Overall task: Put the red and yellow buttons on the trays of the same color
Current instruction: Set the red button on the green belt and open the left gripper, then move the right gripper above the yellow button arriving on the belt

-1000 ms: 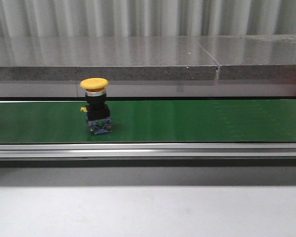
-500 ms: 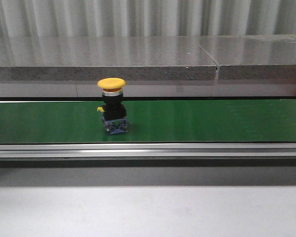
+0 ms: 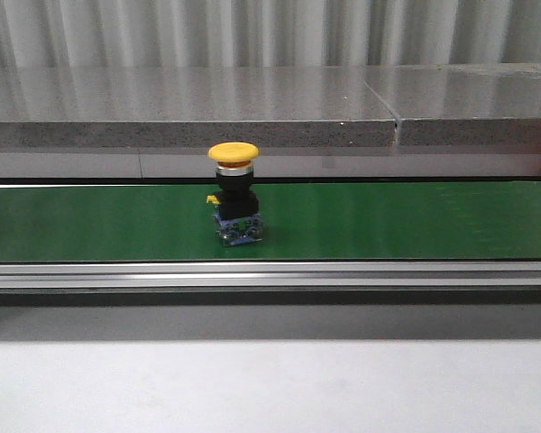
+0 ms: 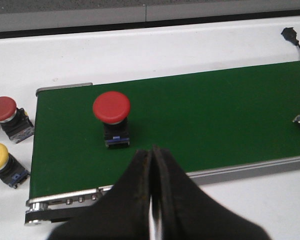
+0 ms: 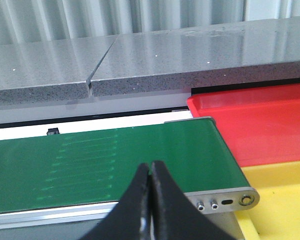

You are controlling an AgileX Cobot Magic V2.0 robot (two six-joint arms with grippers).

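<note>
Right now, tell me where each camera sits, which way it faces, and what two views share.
Front view: level with the conveyor belt, facing forward across it at a yellow button; no arm shows.
Left wrist view: above the belt's end, looking down at a red button; the shut left gripper shows.
Right wrist view: low at the other end, facing the red tray and yellow tray; the shut right gripper shows.
Shared: all three see the green belt.

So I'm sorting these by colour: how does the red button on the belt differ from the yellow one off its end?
The red button has a red cap and stands on the green belt; the yellow button has a yellow cap and sits on the white table, beside the belt's end. Both have a mushroom cap on a dark body.
</note>
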